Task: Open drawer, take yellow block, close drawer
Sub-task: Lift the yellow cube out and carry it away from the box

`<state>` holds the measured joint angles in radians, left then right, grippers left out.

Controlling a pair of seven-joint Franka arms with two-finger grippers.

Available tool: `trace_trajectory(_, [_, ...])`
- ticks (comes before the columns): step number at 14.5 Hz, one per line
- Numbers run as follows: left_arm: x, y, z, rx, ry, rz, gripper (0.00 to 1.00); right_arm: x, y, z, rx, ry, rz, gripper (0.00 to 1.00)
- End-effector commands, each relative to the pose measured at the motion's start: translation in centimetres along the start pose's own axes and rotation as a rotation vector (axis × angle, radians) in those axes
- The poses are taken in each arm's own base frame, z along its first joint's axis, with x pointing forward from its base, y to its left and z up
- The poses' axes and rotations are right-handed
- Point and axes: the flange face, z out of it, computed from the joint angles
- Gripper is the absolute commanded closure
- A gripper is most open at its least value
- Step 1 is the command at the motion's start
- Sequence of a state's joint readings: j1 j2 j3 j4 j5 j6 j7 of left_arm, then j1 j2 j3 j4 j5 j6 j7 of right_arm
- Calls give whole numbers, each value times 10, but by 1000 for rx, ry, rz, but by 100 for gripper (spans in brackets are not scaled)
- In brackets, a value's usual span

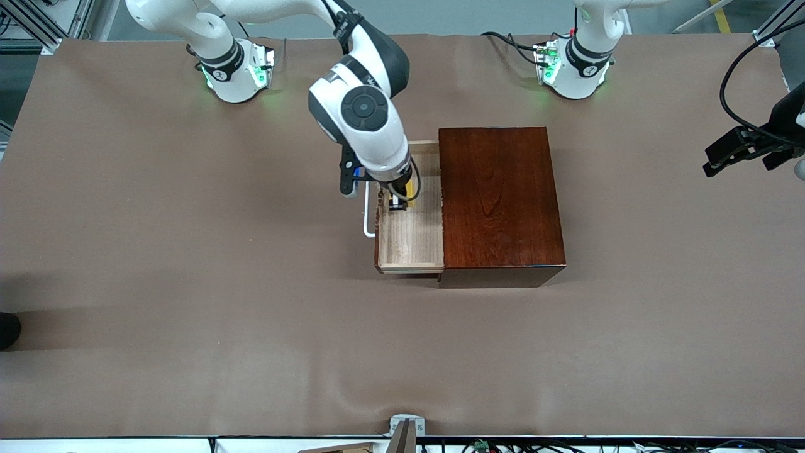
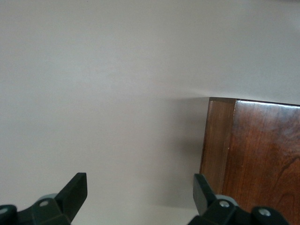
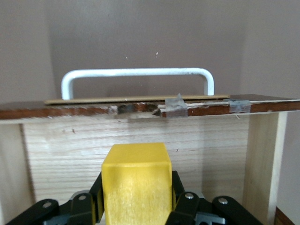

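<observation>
- Over the open drawer [image 1: 412, 233], in the front view, my right gripper [image 1: 399, 200] reaches down into the tray near its handle end, a sliver of the yellow block [image 1: 409, 189] showing beside my fingers. The drawer stands pulled out of the mahogany box [image 1: 497, 201] toward the right arm's end of the table, roughly mid-table. My left gripper [image 1: 732, 151] waits over the table's edge at the left arm's end.
- From the left wrist view, my left gripper [image 2: 140, 190] hangs with its fingers spread wide and nothing between them, the box's corner [image 2: 253, 150] in sight.
- From the right wrist view, my right gripper [image 3: 136, 206] pinches the yellow block [image 3: 136, 180] by two opposite flat faces, before the drawer front and its white handle [image 3: 137, 75]. I judge the block light, rigid and smooth-sided, so a square, centred pinch suits it; an off-centre hold could let it twist.
</observation>
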<state>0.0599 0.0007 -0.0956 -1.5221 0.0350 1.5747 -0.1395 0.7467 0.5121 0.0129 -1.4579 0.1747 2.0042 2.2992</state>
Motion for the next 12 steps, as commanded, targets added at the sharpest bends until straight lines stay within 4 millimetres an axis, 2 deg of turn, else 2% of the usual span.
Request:
trace_trajectory(1, [-6,-1,-3,2,-1,22,0,8,-14,-24,-28,-10,29,100])
trace_trajectory(4, [-6,-2,-3,4,-2,22,0,19,-21,-29,-40,4,-12,100])
trace_trajectory(8, [-6,-1,-2,3,-3,22,0,47,-42,-39,-48,10,-36,100])
trace_trajectory(12, [-6,-2,-2,4,-2,21,0,74,-59,-47,-60,21,-136,100])
